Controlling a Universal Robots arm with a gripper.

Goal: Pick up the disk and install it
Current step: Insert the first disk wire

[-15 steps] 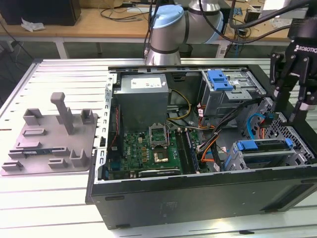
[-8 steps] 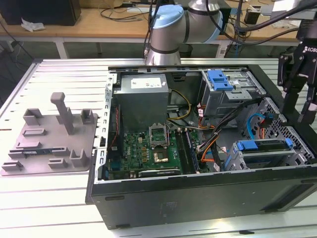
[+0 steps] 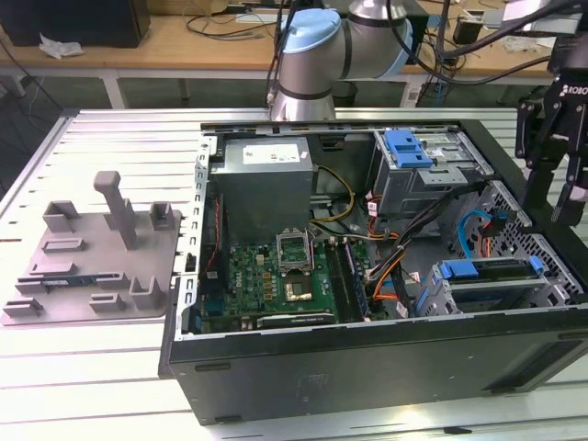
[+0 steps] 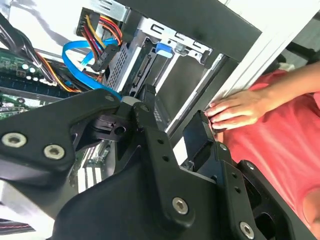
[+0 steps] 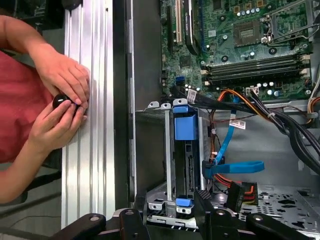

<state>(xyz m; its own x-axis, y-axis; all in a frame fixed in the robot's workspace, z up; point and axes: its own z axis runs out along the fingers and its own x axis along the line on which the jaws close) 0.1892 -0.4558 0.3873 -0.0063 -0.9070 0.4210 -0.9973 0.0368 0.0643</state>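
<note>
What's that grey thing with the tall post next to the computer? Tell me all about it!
It is a flat grey plate, matte and plastic-looking. One tall post and several low blocks stand up from it. It lies flat on the slatted metal table, at the exterior view's left of the open computer case. Its edge comes close to the case; whether they touch I cannot tell.

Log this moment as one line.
gripper: open, empty, over drive cage | disk: in cage, not gripped | person's hands: on table edge
</note>
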